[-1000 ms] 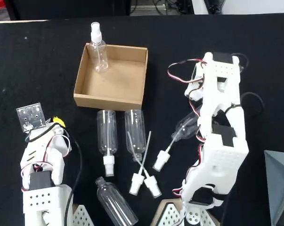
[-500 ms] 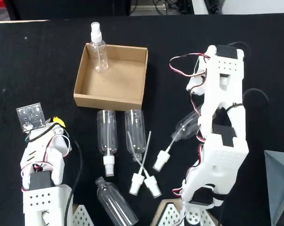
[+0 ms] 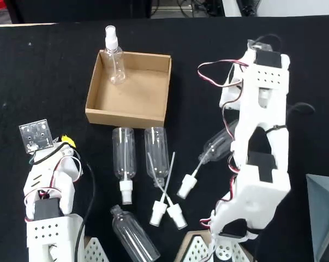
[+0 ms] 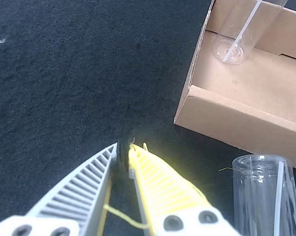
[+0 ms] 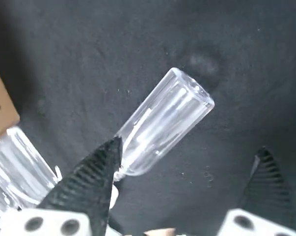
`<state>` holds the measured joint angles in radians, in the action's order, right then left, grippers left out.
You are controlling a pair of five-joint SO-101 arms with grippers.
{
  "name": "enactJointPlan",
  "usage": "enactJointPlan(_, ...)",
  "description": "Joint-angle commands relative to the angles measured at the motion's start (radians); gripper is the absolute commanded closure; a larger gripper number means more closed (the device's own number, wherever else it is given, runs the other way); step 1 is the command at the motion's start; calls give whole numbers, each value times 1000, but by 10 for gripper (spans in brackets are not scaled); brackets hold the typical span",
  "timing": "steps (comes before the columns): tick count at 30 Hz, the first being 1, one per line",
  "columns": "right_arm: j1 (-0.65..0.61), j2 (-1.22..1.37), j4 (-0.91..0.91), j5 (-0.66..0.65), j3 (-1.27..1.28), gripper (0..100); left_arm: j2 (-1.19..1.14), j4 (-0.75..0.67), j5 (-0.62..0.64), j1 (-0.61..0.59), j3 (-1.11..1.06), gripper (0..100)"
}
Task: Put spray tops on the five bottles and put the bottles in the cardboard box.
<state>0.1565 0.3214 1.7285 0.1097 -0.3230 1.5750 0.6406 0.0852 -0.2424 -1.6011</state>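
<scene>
The black worktop [image 3: 44, 65] carries the cardboard box [image 3: 126, 117] toward its far edge, one capped bottle [image 3: 114, 60] standing in the box's far left corner. My left gripper [image 4: 124, 147] sits pinched together at the worktop's left side, about midway between the near and far edges. My right gripper [image 5: 189, 145] is spread wide above a lying bottle [image 5: 162, 123]. Other bottles [image 3: 124, 153] and spray tops [image 3: 177, 214] lie between the box and the near edge.
</scene>
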Motion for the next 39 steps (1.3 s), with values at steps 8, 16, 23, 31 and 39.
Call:
enactJointPlan(8, -18, -171, 29, -273, 93, 649, 14, 0, -9, -7, 16, 967)
enactJointPlan(16, -17, -228, 26, -522, 177, 649, 14, 0, -9, -7, 15, 967)
enactJointPlan(23, -17, -232, 25, -657, 188, 649, 14, 0, -9, -7, 15, 967)
enactJointPlan(31, -21, -229, 25, -868, 188, 649, 14, 0, -9, -7, 15, 967)
enactJointPlan(39, -15, -234, 29, -1051, 189, 649, 14, 0, -9, -5, 15, 967)
